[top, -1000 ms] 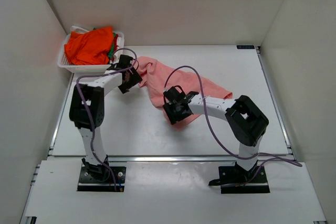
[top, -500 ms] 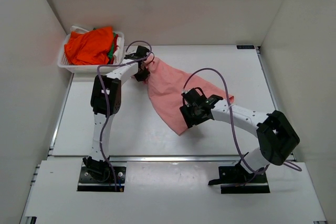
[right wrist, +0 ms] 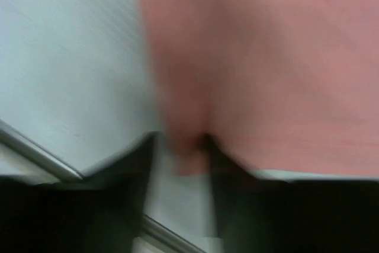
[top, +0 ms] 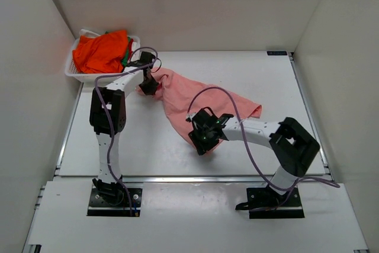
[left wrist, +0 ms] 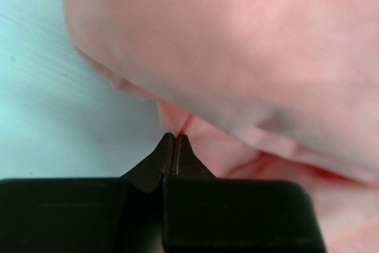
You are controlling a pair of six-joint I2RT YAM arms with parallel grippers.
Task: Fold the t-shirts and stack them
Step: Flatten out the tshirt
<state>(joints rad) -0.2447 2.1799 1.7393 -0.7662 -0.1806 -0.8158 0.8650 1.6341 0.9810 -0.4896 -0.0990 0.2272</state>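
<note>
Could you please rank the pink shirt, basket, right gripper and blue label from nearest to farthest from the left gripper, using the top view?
1. Pink shirt: its far-left corner is pinched in the left gripper.
2. Basket: just beyond, to the far left.
3. Right gripper: on the near side, at the shirt's near end.
4. Blue label: far right.

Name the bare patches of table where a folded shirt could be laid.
Free: far-right table between pink shirt and the right edge; near-left, between left arm and shirt. Crowded: far-left corner, where basket, left hand and shirt cluster; near right, under the right arm.
</note>
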